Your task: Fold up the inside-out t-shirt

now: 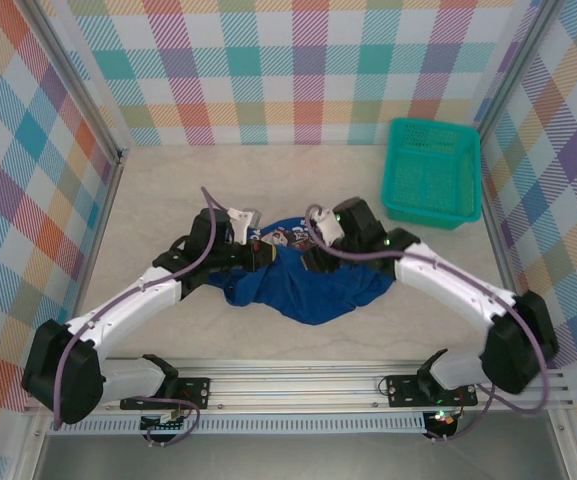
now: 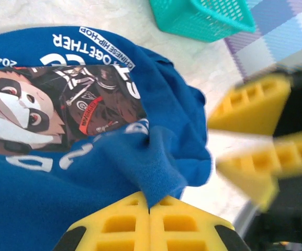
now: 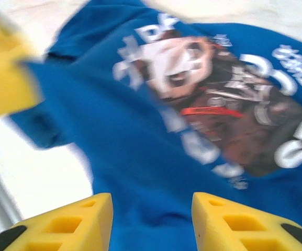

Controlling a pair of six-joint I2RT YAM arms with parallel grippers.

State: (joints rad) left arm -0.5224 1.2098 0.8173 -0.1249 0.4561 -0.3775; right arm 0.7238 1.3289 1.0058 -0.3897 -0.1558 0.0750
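The left tool (image 2: 149,205) pinches a fold of the t-shirt (image 2: 25,209); the right tool (image 3: 151,204) stands open over it.

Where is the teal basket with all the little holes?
In the top view, the teal plastic mesh basket sits in the far right corner of the table, beside the checked wall, apart from the crumpled royal-blue t-shirt in the middle.
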